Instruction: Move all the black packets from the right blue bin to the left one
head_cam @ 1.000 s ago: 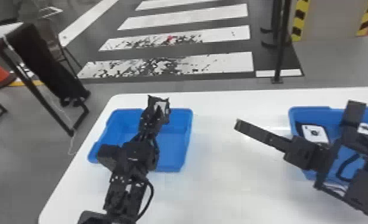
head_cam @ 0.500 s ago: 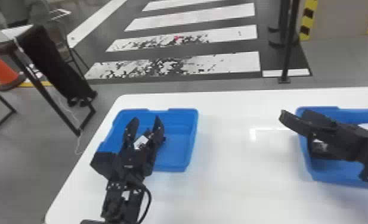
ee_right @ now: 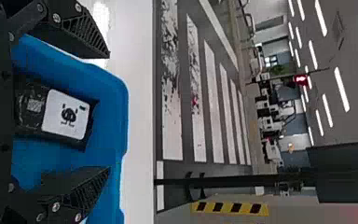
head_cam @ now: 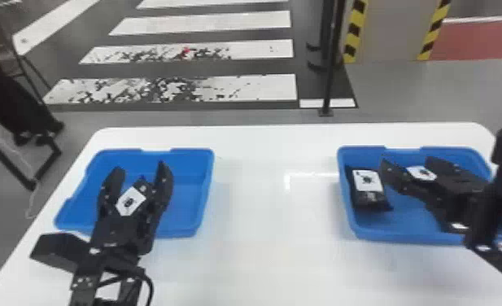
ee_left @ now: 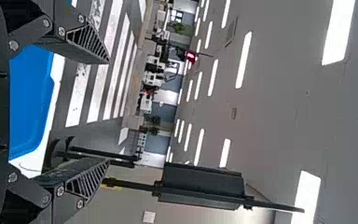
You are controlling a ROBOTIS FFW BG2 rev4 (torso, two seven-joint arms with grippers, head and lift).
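1. I have the left gripper at the left blue bin, its fingers spread wide and clamped on nothing; from my head view, one black packet appears between them
2. My right gripper is at the right blue bin, fingers also well apart, gripping nothing
3. Another packet lies in that bin, just beside the finger nearer the left bin in the head view, between both fingers in the right wrist view
4. A white label shows between the right fingers from the head
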